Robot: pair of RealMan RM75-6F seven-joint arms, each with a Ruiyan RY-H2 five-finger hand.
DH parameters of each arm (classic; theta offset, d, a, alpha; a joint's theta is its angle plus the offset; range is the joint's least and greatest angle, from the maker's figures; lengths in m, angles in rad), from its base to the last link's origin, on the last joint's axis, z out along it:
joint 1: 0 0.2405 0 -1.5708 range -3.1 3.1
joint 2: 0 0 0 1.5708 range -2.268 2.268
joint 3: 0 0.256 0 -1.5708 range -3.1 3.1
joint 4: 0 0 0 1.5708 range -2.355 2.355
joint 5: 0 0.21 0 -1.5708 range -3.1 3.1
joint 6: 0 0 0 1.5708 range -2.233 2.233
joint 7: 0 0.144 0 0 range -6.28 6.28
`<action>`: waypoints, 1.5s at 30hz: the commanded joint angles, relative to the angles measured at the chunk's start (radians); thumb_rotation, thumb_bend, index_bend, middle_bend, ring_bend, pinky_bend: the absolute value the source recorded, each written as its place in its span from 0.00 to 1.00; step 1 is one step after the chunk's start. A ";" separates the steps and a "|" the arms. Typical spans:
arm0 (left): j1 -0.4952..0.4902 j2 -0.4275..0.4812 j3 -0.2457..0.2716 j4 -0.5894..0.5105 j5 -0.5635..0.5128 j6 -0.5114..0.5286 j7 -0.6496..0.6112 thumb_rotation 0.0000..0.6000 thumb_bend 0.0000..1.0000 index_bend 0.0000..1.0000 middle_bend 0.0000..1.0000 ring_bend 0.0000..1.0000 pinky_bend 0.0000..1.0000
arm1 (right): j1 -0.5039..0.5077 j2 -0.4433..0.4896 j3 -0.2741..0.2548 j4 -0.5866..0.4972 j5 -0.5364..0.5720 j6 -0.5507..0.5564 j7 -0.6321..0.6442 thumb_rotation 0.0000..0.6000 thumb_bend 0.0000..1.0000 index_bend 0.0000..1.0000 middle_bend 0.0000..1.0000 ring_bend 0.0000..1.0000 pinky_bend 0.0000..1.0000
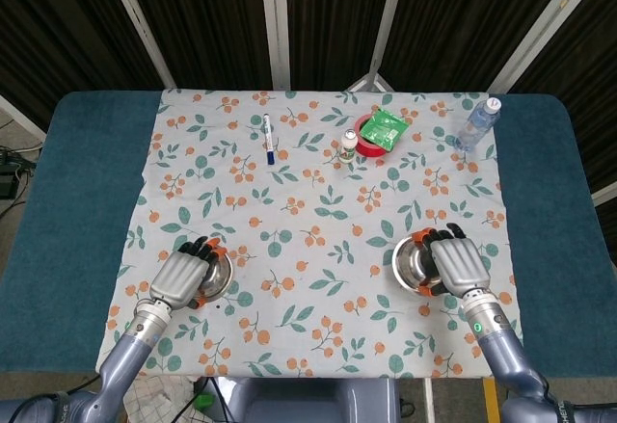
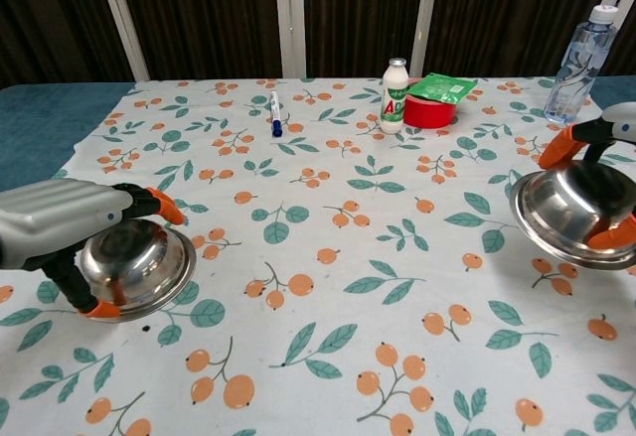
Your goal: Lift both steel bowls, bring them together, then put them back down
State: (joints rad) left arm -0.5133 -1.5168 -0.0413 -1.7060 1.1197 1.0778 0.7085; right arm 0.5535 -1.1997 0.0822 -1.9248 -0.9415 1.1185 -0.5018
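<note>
My left hand (image 1: 179, 277) grips a steel bowl (image 2: 144, 269) at the front left of the floral cloth; its fingers (image 2: 151, 201) wrap over the rim, and the bowl sits close to the cloth, slightly tilted. Over on the front right, my right hand (image 1: 456, 261) holds the second steel bowl (image 2: 571, 219) by its rim, tilted toward the centre and raised a little off the cloth. In the head view each hand covers the outer side of its bowl: left bowl (image 1: 215, 273), right bowl (image 1: 415, 264). The two bowls are far apart.
At the back of the cloth stand a small white bottle (image 2: 396, 89), a red tape roll (image 2: 427, 111) with a green packet (image 2: 440, 86) on top, and a blue pen (image 2: 275, 113). A water bottle (image 2: 577, 64) stands at the back right.
</note>
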 commanded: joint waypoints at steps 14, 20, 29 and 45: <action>-0.031 -0.010 0.007 -0.007 -0.084 -0.006 0.072 1.00 0.22 0.25 0.19 0.20 0.31 | 0.004 0.005 0.005 -0.002 0.016 0.003 -0.002 1.00 0.21 0.47 0.39 0.49 0.12; -0.034 -0.018 0.003 -0.004 -0.083 0.017 0.072 1.00 0.29 0.34 0.29 0.28 0.40 | 0.004 0.006 0.004 0.000 0.013 0.004 0.002 1.00 0.21 0.48 0.39 0.49 0.12; -0.038 -0.017 0.001 -0.001 -0.101 0.037 0.081 1.00 0.31 0.41 0.33 0.30 0.42 | 0.004 0.011 0.005 -0.006 0.015 0.009 -0.001 1.00 0.21 0.48 0.39 0.49 0.12; -0.037 -0.015 -0.004 0.001 -0.064 0.068 0.027 1.00 0.33 0.42 0.33 0.35 0.61 | 0.001 0.021 0.008 -0.011 0.009 0.016 0.010 1.00 0.21 0.48 0.39 0.49 0.12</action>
State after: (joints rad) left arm -0.5514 -1.5382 -0.0434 -1.7000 1.0479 1.1419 0.7438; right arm 0.5542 -1.1794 0.0892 -1.9351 -0.9320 1.1341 -0.4920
